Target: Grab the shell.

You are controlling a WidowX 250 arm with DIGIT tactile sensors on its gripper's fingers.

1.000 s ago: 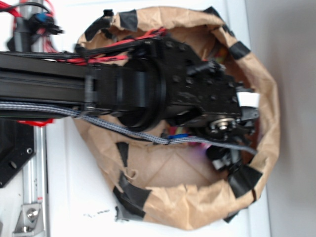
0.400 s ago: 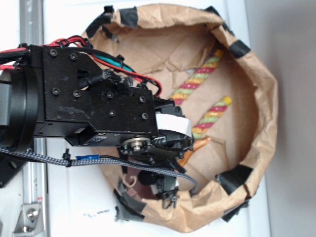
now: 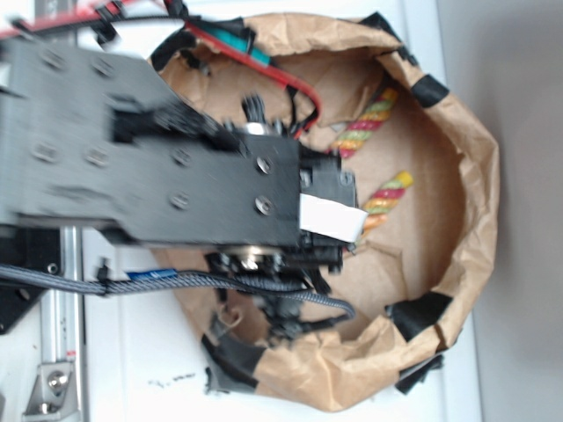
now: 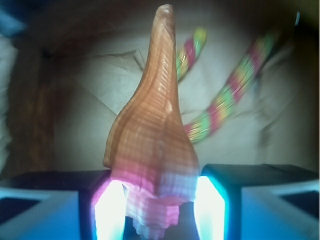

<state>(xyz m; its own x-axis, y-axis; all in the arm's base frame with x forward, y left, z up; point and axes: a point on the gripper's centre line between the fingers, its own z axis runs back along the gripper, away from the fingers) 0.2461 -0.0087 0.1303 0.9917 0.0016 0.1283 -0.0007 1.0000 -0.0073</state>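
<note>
In the wrist view the shell [image 4: 152, 130], glossy orange-brown with a long pointed spire, stands upright. Its wide ridged base sits between the two lit fingers of my gripper [image 4: 159, 202]. The jaws press on both sides of the base, so the gripper is shut on the shell. Behind it lies the red-yellow-green twisted rope [image 4: 227, 100] on the paper floor. In the exterior view my black arm [image 3: 176, 176] hangs over the left half of the bag and hides the shell.
A brown paper bag [image 3: 479, 185] with a rolled rim and black tape patches [image 3: 420, 316] surrounds the work area. Two stretches of the rope [image 3: 365, 123] show on its floor. A metal rail [image 3: 62, 334] runs along the left on the white table.
The arm has pulled back from the bag's right side to the left and looms larger in view. The shell seen below the rope 0.4 s ago no longer shows there.
</note>
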